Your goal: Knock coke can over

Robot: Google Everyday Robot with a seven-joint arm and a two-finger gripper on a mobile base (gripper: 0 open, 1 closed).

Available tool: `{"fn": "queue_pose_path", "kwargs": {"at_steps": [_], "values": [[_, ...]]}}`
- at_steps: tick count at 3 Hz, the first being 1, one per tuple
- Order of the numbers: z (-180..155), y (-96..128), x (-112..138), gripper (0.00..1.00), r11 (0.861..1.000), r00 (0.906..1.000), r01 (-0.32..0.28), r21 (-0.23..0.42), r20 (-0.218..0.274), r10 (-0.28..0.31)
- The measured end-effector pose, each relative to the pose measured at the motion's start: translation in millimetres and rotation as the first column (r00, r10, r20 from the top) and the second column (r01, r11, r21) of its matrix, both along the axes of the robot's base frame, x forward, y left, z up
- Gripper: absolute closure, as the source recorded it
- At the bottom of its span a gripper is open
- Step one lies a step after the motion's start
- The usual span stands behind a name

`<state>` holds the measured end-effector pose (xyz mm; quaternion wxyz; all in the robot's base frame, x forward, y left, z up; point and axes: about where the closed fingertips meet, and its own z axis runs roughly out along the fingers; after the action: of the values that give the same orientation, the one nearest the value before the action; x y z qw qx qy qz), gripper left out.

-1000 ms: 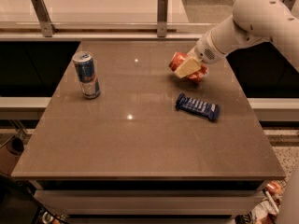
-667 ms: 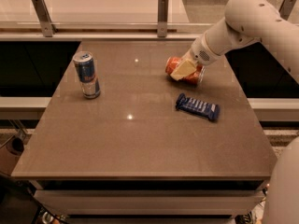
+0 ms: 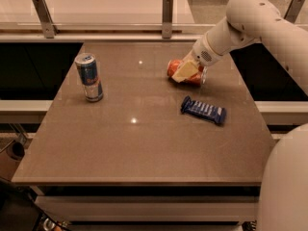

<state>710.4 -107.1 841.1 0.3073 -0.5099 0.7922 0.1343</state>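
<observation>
The coke can [image 3: 174,67] is red-orange and lies on its side on the brown table [image 3: 144,143], right of the middle toward the back. My gripper [image 3: 186,71] is right on top of the can and covers its middle and right part. The white arm [image 3: 250,18] reaches in from the upper right.
A tall slim blue-and-silver can [image 3: 89,77] stands upright at the left of the table. A flat blue snack bar wrapper [image 3: 203,110] lies in front of the coke can. A rail with metal posts [image 3: 167,9] runs behind the table. Dark gaps flank the table.
The coke can has gone from tilted in the air to lying on its side on the table. My gripper has moved down and a little left with it.
</observation>
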Motion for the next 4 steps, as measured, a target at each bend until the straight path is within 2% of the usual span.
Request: {"fn": "queue_pose_path", "kwargs": {"at_steps": [3, 4], "values": [[-3.9, 3.6, 0.2, 0.16, 1.0, 1.0, -0.006, 0.0, -0.007, 0.006], [-4.0, 3.8, 0.2, 0.0, 1.0, 1.0, -0.006, 0.0, -0.007, 0.006]]}}
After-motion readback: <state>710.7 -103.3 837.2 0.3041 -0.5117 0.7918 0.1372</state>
